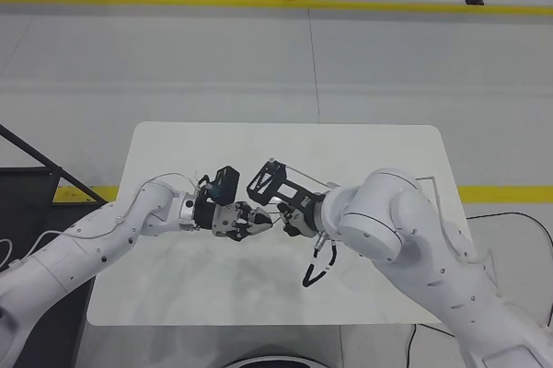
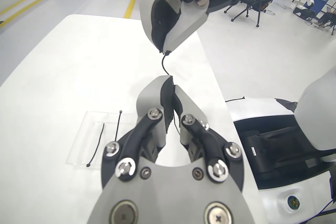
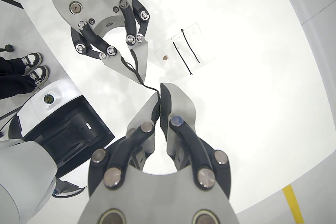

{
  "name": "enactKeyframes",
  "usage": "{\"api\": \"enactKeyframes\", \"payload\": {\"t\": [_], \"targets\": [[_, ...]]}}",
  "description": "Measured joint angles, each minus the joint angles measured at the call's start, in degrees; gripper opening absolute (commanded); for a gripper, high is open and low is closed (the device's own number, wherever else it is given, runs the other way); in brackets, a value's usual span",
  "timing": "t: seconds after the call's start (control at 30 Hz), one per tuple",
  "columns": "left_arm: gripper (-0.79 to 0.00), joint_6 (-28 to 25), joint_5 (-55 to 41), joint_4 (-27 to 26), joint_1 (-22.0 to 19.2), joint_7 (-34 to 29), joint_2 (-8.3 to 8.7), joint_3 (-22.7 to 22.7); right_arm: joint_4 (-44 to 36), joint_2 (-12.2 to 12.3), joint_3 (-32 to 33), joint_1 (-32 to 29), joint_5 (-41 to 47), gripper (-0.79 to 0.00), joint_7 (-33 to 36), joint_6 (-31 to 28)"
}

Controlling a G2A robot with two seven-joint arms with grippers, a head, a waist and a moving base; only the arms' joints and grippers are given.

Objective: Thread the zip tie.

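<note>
White table (image 1: 368, 147); left tool (image 2: 171, 78), right tool (image 3: 159, 87) pinch zip tie (image 2: 163, 64).

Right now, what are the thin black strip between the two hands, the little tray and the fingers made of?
Zip tie: thin matte black plastic, probably nylon; it curves smoothly between left hand and right hand. Tray: clear plastic, perhaps acrylic; the table shows through. Fingers: dull grey metal by their sheen, with black ribbed pads, likely rubber.
</note>
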Motion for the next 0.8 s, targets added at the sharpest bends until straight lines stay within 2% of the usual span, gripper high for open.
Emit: {"api": "enactKeyframes", "payload": {"t": [0.17,0.43,0.73,0.77,0.8], "targets": [[-0.489,0.00,-0.27,0.29,-0.39,0.14,-0.29,0.57,0.11,-0.11,-0.27,0.09,-0.01,-0.785,-0.13,-0.13],[-0.523,0.00,-1.29,0.91,-0.96,0.09,-0.83,1.22,0.47,-0.35,-0.86,0.46,-0.10,-0.785,-0.33,-0.23],[-0.656,0.00,-2.04,1.37,-1.17,0.37,-1.39,1.36,0.86,-0.57,-1.28,0.76,-0.11,-0.785,-0.45,-0.55],[-0.696,0.00,-2.05,1.41,-1.18,0.41,-1.43,1.36,0.91,-0.60,-1.33,0.79,-0.09,-0.785,-0.42,-0.55],[-0.785,0.00,-2.06,1.43,-1.19,0.46,-1.48,1.38,0.96,-0.62,-1.37,0.83,-0.08,-0.785,-0.38,-0.55]]}}
